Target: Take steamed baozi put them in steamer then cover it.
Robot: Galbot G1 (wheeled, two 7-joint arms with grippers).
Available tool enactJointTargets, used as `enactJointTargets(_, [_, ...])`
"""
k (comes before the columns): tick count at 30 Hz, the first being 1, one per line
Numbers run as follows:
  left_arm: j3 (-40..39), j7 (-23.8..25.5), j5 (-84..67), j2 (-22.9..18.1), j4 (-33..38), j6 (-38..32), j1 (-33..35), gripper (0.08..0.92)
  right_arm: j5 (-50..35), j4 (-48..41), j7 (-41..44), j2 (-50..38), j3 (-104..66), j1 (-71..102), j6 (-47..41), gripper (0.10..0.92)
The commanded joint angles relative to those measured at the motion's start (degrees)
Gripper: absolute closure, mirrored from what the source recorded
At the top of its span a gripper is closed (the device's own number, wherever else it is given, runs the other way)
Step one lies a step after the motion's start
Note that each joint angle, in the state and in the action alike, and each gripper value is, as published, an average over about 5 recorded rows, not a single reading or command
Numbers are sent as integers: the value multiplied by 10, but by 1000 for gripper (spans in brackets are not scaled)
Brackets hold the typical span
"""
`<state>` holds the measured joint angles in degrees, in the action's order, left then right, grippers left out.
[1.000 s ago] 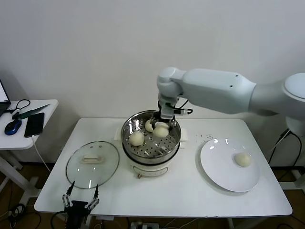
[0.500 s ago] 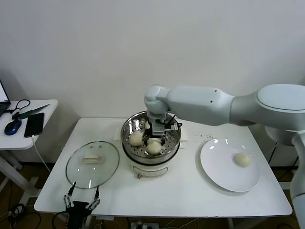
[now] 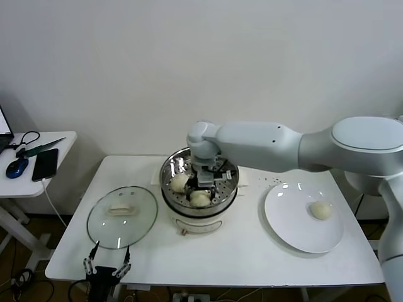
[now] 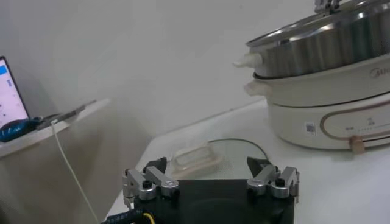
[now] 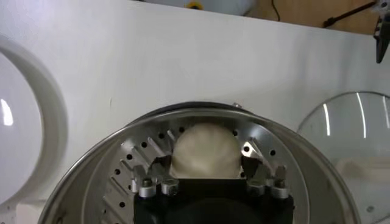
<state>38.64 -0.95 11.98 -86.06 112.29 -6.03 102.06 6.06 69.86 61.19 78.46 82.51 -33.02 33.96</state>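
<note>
The steamer [image 3: 189,221] stands mid-table. My right gripper [image 3: 203,187] reaches down into it, opening around a baozi [image 5: 206,152] that rests on the perforated tray [image 5: 122,182] near the front; that baozi also shows in the head view [image 3: 200,199]. Another baozi [image 3: 180,182] lies at the tray's left. Any other in the steamer is hidden by the arm. One baozi [image 3: 321,211] lies on the white plate [image 3: 289,226]. The glass cover [image 3: 122,217] lies flat left of the steamer. My left gripper [image 3: 107,259] waits open and empty at the table's front-left edge, near the cover [image 4: 237,146].
A small side table at far left holds a phone [image 3: 45,163] and a blue mouse [image 3: 17,167]. The wall is close behind the table. The right arm spans from the right over the steamer's back.
My right gripper has carried the baozi from the back right of the steamer toward its front and lowered it to the tray. The left arm has not moved.
</note>
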Motion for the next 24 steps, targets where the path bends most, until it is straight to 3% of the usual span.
enactJointTargets(1, [0,2,-7,1,0,-1,0,177,27,0,8,-1,-17,4,14,210])
enactJointTargets(13, [0,2,-8,-1,10,1,0,177,-4,-10,7,-96,-39,-76,-7,203])
enactJointTargets(18, [0,2,-8,3,14,1,-2,177,-115,-7,-37,-189,30,-137,-134,203])
enactJointTargets(24, [-2,2,-12,4,15,1,-7,177,-224,18,-28,-305,90,-157,-269,203])
